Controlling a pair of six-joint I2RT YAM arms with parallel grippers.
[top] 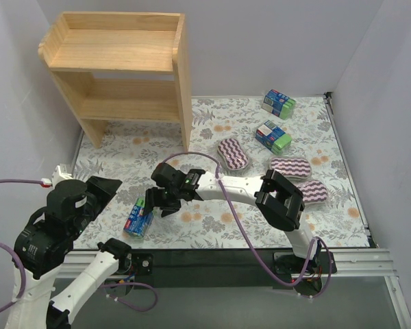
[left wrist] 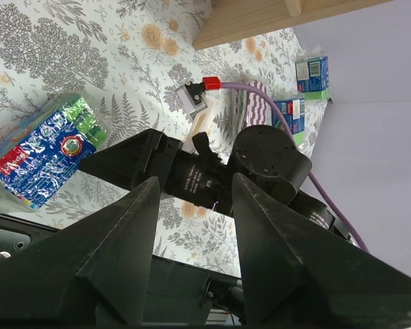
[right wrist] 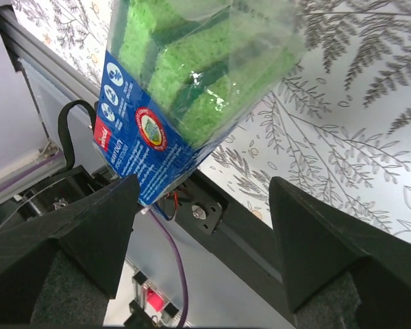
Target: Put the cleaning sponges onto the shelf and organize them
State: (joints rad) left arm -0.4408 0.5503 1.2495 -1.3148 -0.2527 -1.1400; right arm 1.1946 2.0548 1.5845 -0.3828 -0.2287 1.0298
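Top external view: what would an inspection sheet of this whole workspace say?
Surface: floral table cover, flat.
Job's things: wooden shelf holds no sponges; three purple zigzag sponges and three blue-green packs lie on the cover.
Clutter: nothing seen.
Grippers: right gripper fingers open, the near-left pack just ahead; left gripper open, holding nothing.
Cables: purple cable loops along the right arm.
Surroundings: white walls.

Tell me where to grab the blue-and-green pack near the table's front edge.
Probably best: pinch the blue-and-green pack across its narrow width, mid-length, from above with the open right gripper beside it. It lies flat, both long sides clear.
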